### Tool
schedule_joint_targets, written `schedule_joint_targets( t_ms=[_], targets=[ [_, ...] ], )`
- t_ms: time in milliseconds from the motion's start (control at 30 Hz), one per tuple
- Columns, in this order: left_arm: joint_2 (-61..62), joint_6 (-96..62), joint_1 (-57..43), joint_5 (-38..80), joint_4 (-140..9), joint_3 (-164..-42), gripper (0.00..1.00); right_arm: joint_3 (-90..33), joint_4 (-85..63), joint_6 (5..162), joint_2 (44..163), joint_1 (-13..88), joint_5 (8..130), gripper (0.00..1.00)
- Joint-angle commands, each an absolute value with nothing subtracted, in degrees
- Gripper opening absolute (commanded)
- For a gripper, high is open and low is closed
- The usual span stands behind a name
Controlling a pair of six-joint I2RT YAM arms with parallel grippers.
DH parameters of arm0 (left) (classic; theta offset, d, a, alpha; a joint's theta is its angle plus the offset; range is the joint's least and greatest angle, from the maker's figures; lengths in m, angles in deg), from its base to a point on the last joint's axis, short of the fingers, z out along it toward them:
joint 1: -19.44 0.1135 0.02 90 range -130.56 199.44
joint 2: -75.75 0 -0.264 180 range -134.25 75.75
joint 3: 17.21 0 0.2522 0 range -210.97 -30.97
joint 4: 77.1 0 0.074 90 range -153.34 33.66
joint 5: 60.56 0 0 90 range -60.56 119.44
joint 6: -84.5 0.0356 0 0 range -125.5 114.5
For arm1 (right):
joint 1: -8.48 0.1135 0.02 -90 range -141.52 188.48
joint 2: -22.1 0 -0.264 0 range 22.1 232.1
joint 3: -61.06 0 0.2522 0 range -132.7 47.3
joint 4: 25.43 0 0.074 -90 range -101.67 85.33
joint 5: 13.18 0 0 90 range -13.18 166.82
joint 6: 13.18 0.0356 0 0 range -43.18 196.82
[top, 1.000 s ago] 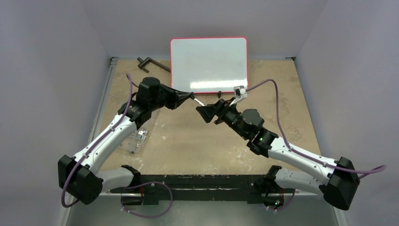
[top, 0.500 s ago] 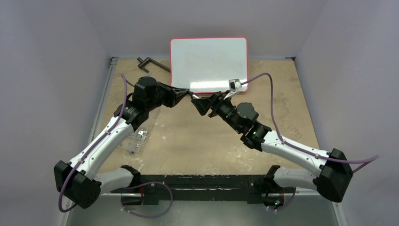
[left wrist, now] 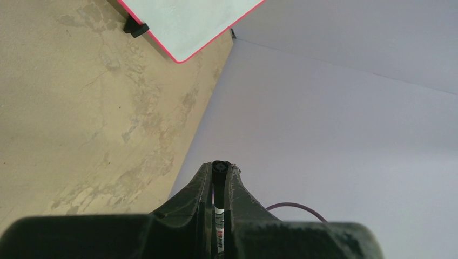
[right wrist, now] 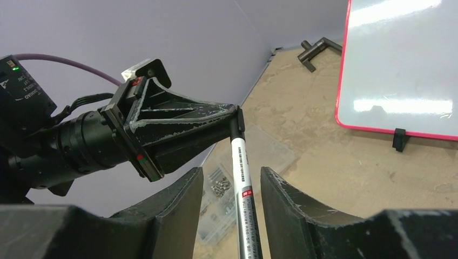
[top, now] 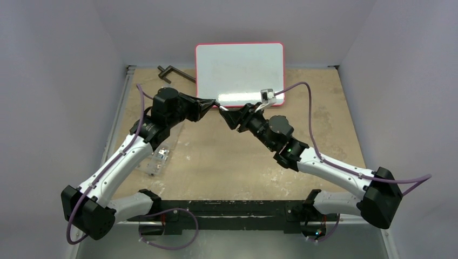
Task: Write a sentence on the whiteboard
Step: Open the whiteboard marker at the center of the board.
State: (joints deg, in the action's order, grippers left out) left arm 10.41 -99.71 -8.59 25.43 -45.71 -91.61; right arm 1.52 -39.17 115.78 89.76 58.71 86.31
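The whiteboard [top: 239, 73], white with a red rim, stands at the back of the table; its face is blank and no sentence shows on it. My left gripper [top: 214, 103] is shut on the black end of a white marker [top: 223, 107], in front of the board's lower edge. In the left wrist view the fingers [left wrist: 205, 183] pinch the marker [left wrist: 219, 168]. My right gripper [top: 227, 115] is open, its jaws on either side of the marker's white barrel [right wrist: 241, 172] without touching it. The board also shows in the right wrist view [right wrist: 399, 59] and the left wrist view [left wrist: 183, 21].
A clear plastic box of screws [top: 156, 156] lies on the table's left side, under the left arm. A black metal clamp [top: 174, 73] lies at the back left beside the board. Lavender walls close in the table on three sides.
Both grippers have moved back toward the board's lower edge. The right gripper has moved farther back, so its open jaws now straddle the barrel.
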Motion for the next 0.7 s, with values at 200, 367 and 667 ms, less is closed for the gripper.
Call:
schedule_joint_targets(
  t_ms=[200, 367, 667],
  targets=[
    [12.75, -100.82, -8.18, 27.18, -47.59, -92.76, 0.00, -2.11, -42.01, 114.92, 91.10, 58.84, 87.58, 0.39],
    [13.12, -100.53, -8.17, 27.46, -47.00, -92.67, 0.00, -2.61, -42.46, 114.87, 92.04, 58.84, 87.69, 0.37],
    [13.48, -100.08, -8.24, 27.85, -46.17, -92.40, 0.00, -2.81, -43.79, 114.96, 92.68, 58.84, 88.13, 0.33]
  ],
)
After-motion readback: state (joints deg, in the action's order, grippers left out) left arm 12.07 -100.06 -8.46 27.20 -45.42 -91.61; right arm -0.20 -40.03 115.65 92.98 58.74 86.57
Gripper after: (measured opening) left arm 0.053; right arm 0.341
